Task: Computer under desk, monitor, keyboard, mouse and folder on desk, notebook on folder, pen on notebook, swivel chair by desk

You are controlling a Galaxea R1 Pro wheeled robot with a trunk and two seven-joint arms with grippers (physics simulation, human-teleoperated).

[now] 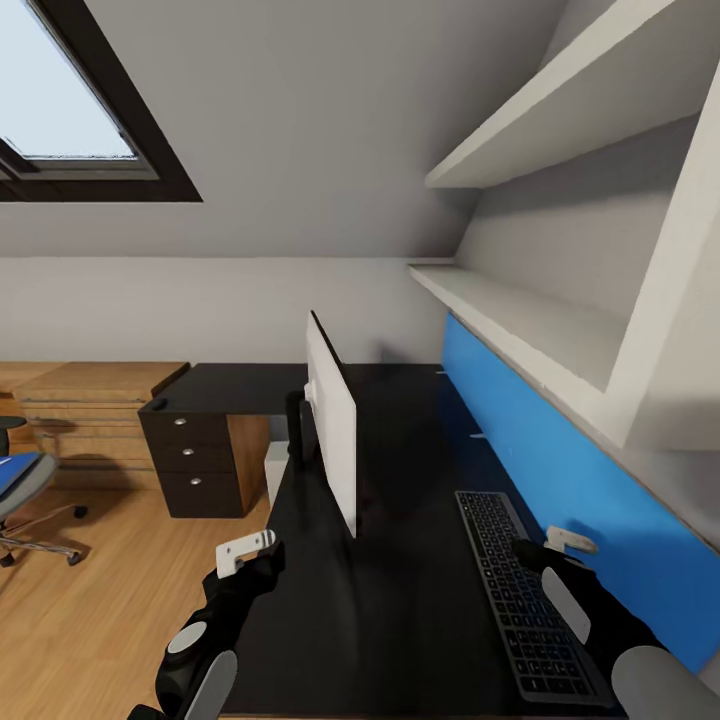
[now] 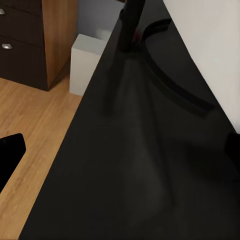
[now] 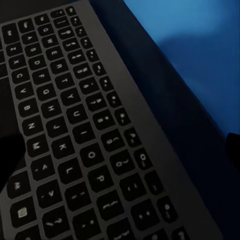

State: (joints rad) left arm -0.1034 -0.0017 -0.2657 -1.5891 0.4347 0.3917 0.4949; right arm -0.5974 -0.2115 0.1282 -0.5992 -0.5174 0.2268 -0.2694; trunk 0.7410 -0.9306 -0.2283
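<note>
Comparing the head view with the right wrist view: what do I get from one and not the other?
Head view alone: the monitor standing on the desk, the drawer unit, the swivel chair on the floor, both grippers, left and right. Right wrist alone: readable key legends up close. Shared: the keyboard lying beside the blue panel.

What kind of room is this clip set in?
Probably an attic study corner or bedroom workspace: a black desk with monitor and keyboard, a skylight in the sloped ceiling.
</note>
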